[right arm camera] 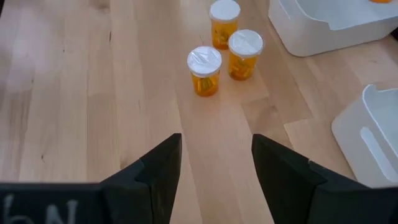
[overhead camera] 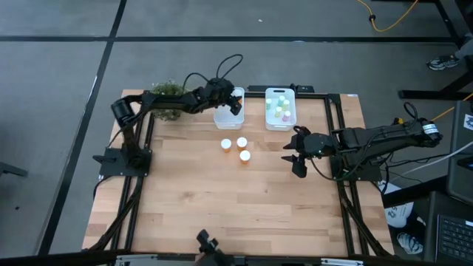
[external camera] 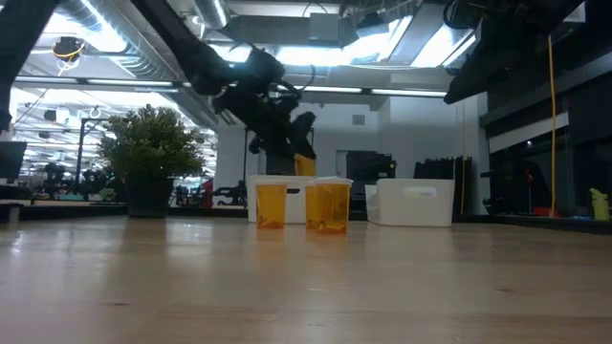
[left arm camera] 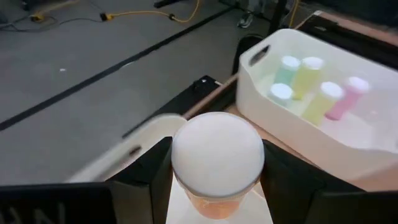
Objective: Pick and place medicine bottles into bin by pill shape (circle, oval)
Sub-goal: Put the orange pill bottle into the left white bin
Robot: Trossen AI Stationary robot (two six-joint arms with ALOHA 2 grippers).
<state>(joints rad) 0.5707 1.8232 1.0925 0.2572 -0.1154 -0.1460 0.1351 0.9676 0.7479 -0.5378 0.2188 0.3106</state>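
My left gripper is shut on an orange medicine bottle with a white cap, above the left white bin; it also shows in the low view. Three more orange bottles stand upright on the table; the right wrist view shows them too. The right white bin holds several pale green, yellow and pink bottles with white caps. My right gripper is open and empty, right of the three bottles. My left gripper pinches the orange bottle between its two fingers, one on each side, just below the white cap. The fingers come from above, slanting down. The bottle is lifted clear, cap up, over the left bin's rim.
A potted plant stands at the table's far left, behind the left arm. Bare wooden table lies toward the near edge. The two bins stand side by side at the far edge.
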